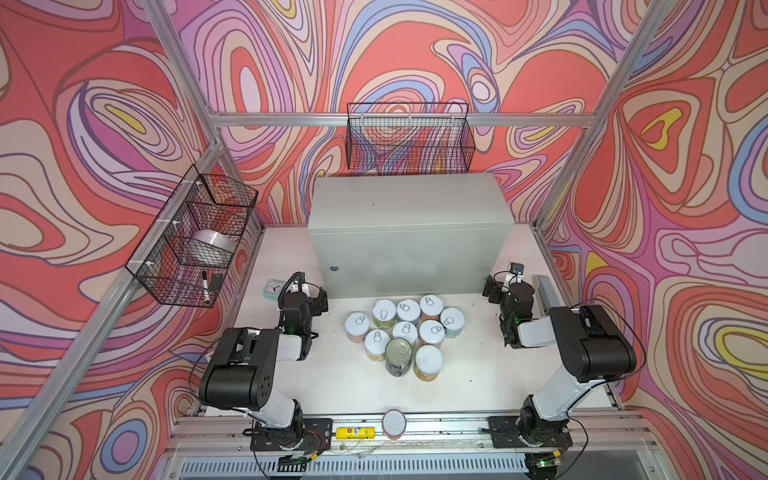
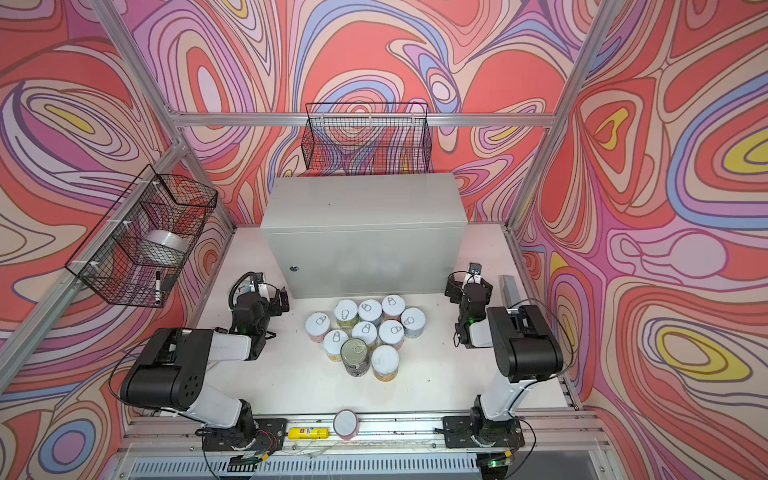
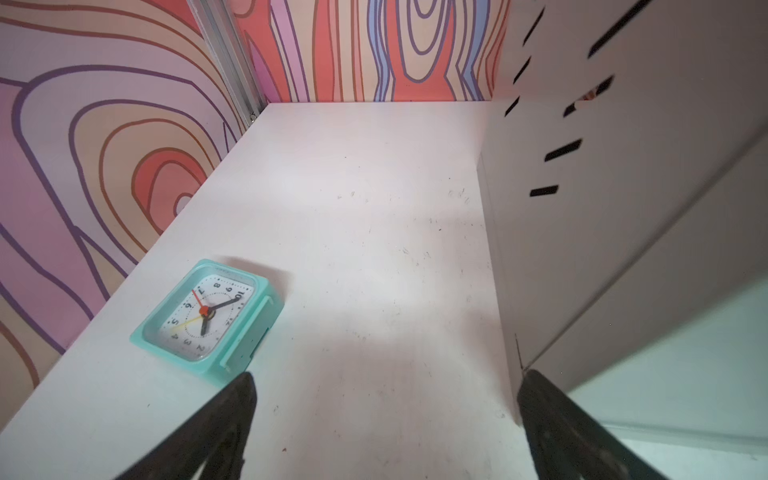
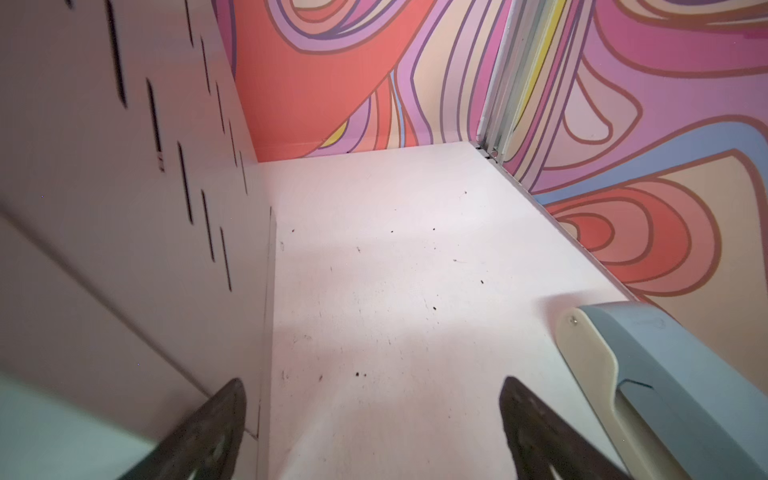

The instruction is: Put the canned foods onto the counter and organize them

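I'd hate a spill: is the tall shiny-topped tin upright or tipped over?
Upright: the tin stands on the table, its round metal lid facing up.

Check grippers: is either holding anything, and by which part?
Nothing held. Left gripper and right gripper are both open and empty; the cans stand untouched on the table.

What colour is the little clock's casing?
The clock is mint green; clearest in the left wrist view.

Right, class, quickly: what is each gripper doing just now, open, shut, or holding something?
Left gripper: open, holding nothing.
Right gripper: open, holding nothing.
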Available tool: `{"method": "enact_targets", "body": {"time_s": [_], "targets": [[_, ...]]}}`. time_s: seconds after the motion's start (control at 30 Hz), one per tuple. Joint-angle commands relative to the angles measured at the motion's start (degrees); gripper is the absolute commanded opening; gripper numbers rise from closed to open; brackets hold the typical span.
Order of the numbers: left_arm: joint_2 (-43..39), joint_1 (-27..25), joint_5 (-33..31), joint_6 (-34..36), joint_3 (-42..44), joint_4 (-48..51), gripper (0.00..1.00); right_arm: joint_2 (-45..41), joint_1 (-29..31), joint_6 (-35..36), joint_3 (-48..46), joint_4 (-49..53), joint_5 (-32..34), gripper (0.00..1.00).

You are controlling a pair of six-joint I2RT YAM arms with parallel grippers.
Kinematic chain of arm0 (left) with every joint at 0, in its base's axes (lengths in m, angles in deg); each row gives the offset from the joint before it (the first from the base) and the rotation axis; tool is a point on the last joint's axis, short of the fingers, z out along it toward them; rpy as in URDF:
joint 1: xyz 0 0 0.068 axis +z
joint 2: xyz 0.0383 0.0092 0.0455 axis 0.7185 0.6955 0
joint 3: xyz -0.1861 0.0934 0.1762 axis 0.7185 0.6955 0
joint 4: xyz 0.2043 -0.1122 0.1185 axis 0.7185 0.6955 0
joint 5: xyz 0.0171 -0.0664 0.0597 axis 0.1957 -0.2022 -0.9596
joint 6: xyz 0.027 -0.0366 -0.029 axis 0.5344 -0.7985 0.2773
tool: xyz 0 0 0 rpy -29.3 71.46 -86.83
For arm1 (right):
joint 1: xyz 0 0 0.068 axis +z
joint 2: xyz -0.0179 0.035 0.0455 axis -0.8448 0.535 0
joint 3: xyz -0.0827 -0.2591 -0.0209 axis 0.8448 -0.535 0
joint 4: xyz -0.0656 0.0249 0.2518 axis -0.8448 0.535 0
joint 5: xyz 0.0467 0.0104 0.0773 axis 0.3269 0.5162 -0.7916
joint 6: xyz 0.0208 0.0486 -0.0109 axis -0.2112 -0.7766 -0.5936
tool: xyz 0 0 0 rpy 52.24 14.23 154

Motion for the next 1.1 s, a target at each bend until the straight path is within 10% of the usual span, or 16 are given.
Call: {"method": "enact_targets", "body": {"time_s": [0.0, 1.07], "targets": [[-0.45, 0.33, 0.35, -0.06, -0.22, 0.03, 1.0, 0.06, 0.02, 0.06, -0.13, -0.73, -0.54, 0.98], [-0.51, 0.44, 0.45, 0.07, -0.47, 0.37, 1.0, 0.11, 0.02, 0.06, 0.04, -0.29, -0.57, 0.98]]}}
